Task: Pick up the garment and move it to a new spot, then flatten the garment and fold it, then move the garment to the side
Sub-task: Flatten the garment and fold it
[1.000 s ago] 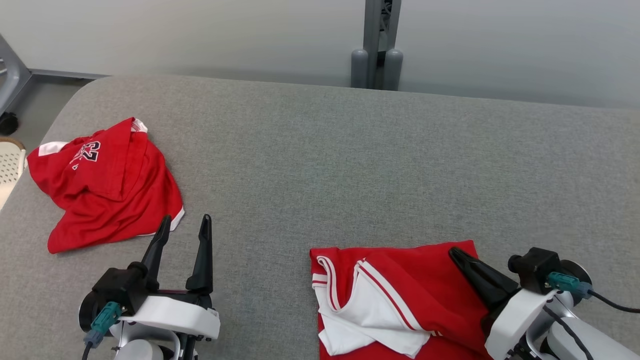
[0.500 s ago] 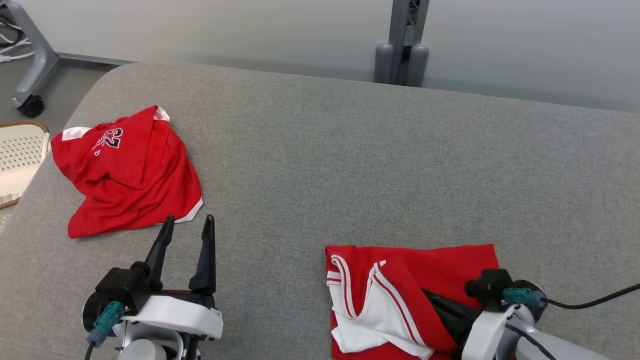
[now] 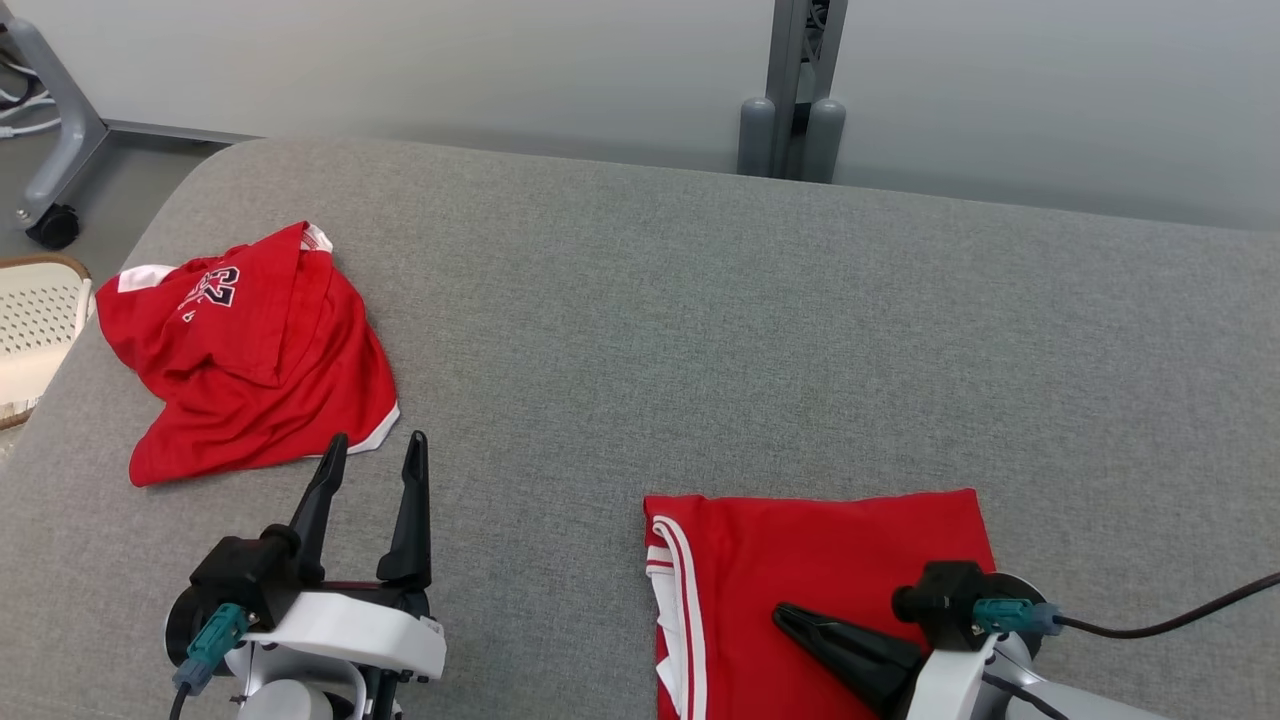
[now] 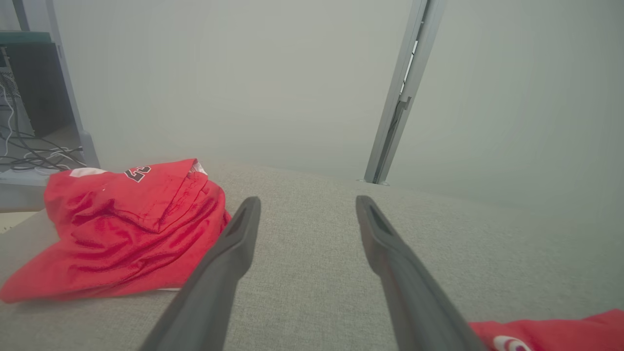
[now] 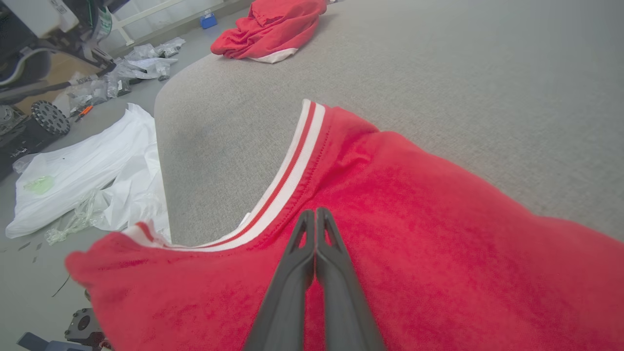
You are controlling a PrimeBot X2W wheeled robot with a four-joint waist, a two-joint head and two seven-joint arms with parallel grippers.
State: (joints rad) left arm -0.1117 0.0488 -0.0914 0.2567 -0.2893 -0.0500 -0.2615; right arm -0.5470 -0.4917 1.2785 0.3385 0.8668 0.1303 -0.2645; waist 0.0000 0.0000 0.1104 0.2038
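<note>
The folded red garment [image 3: 830,560] lay flat at the near right of the grey table [image 3: 640,330], its white-and-red striped trim [image 3: 690,620] running down the edge that faced the robot's left. The right jaws lay on top of it, shut tight, and the two dark fingers [image 3: 850,650] pointed across the cloth toward that trim. In the right wrist view the fingers [image 5: 292,273] met along their length, with their tips over the red fabric [image 5: 438,243] just short of the striped band; no cloth could be seen pinched between them. The left jaws stood wide open with nothing in them, well apart from the folded garment, a corner of which showed at the lower right of the left wrist view [image 4: 560,331]. Those fingers [image 3: 318,490] pointed away from the robot, and the outer tip was just beside the white hem of a second, crumpled red jersey [image 3: 250,370] with a dark number print, which lay in a heap at the far left of the table. Off the table's left edge sat a white perforated basket [image 3: 40,320] with a wooden rim; what it held could not be told. On the floor past the near edge lay crumpled white plastic bags [image 5: 87,165]. A grey metal post [image 3: 795,90] rose behind the table.
</note>
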